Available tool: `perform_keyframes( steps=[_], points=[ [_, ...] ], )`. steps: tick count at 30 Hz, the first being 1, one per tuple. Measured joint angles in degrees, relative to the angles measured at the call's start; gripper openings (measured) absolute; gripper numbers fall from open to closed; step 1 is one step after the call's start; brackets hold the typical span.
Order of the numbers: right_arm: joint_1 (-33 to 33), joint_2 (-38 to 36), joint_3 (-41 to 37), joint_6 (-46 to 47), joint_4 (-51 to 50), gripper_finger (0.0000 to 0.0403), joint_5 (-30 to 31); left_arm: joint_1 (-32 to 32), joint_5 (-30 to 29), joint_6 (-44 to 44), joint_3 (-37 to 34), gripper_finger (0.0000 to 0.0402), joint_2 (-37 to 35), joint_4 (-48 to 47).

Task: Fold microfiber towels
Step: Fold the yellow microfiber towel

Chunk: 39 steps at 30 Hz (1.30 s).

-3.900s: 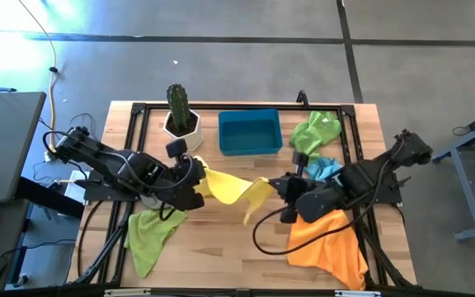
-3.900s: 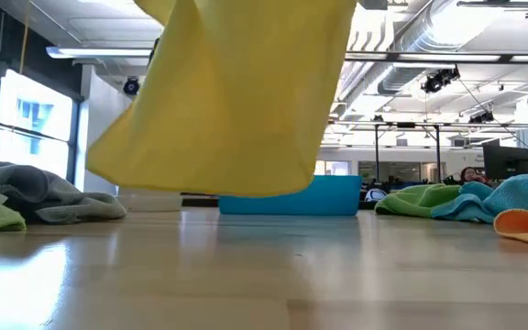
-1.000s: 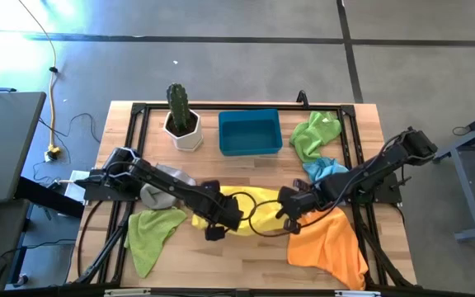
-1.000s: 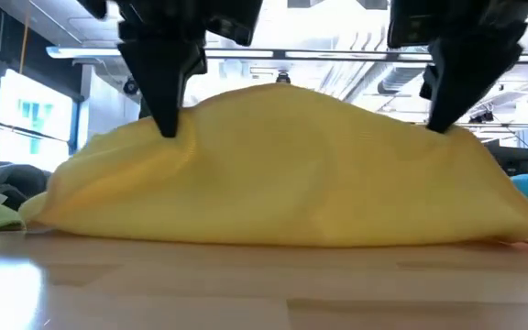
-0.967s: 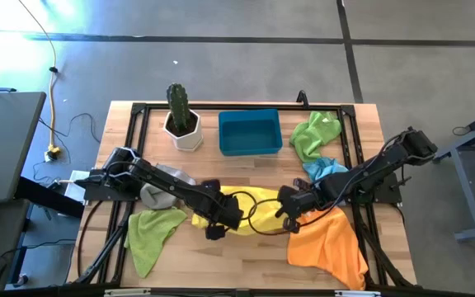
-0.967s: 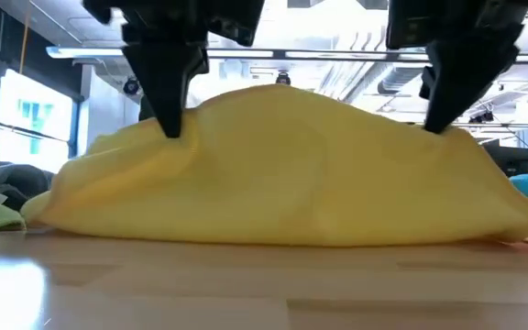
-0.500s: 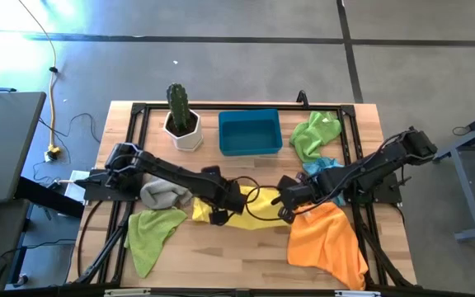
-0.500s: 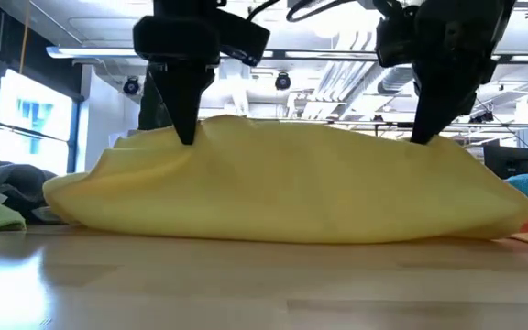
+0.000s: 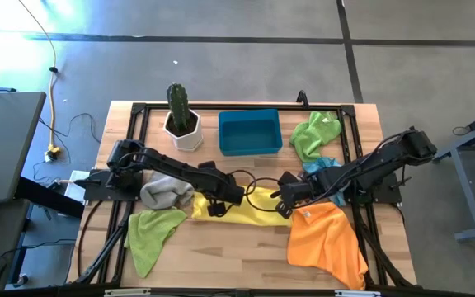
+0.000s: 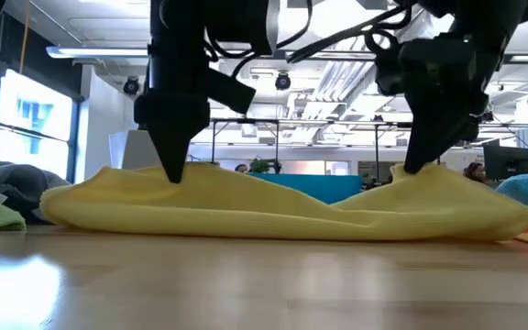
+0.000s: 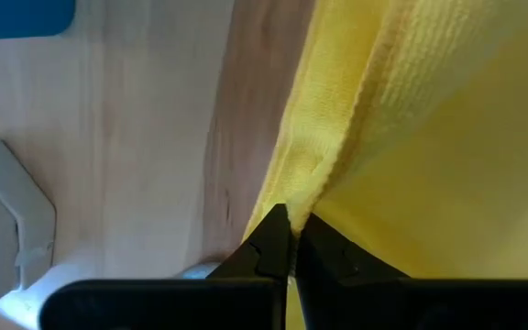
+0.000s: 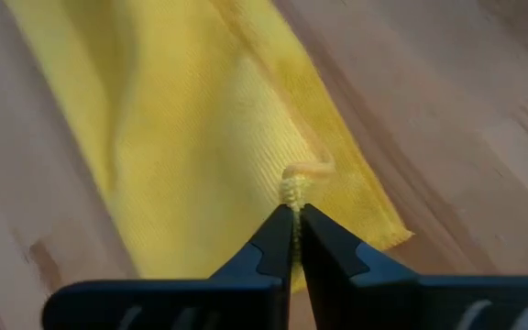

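While lying folded into a long band on the worktop [image 9: 221, 239], yellow towel [image 9: 242, 213] being pinched at both ends. Left gripper [image 11: 290, 240] clamping together on one end's edge, right gripper [image 12: 293, 220] nipping a small pucker at the other. Orange towel [image 9: 328, 241] lying just beside right gripper, grey towel [image 9: 165, 195] beside left gripper.

— How do the cameras sit?
— One hangs overhead, facing straight down on the whole table [image 9: 246, 247]; another sits at tabletop height, looking level into the room.
— And the wrists?
— Each peers close past its own fingers — all four share the yellow towel [image 9: 246, 213].
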Motion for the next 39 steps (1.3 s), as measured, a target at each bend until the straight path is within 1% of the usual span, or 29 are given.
perform_keyframes(
  steps=[3, 8, 11, 15, 18, 22, 29, 33, 39],
  points=[
    [0.02, 0.01, -0.14, 1.69, -0.46, 0.004, 1.91, 0.23, -0.1, 0.15, -0.81, 0.0005, 0.0, 0.26],
    [0.02, 0.02, -0.14, 2.44, -0.48, 0.0086, 2.86, 0.25, -0.82, 1.81, -2.25, 0.0005, 0.0, 3.84],
    [0.02, 0.02, -0.14, 3.95, -0.57, 0.0099, 3.93, 0.25, -0.19, 1.93, -3.78, 0.0005, 0.0, 5.28],
    [0.02, 0.01, -0.14, 5.14, 0.18, 0.0103, 4.49, 0.25, -0.62, 0.62, -5.05, 0.0006, 0.0, 4.89],
    [0.5, 0.02, -0.14, 5.15, 3.02, 0.0103, 4.36, 0.47, -2.76, 0.35, -5.04, 0.0006, 0.0, 5.12],
    [0.87, 0.02, -0.41, 5.37, 3.56, 0.0103, 4.57, 1.0, -4.6, 0.41, -5.04, 0.0006, 0.0, 5.0],
    [0.68, 0.02, -5.65, 15.32, 4.82, 0.0103, 4.56, 1.6, -4.58, 0.42, -5.04, 0.0006, 0.0, 5.0],
    [0.68, 0.02, -7.36, 15.55, 10.45, 0.0103, 4.06, 1.58, -4.56, 1.61, -5.04, 0.0006, 0.0, 5.0],
    [-0.05, 0.02, -7.46, 14.29, 9.92, 0.0103, 5.24, 1.6, -4.56, 1.94, -5.02, 0.0005, 0.0, 5.02]
  ],
)
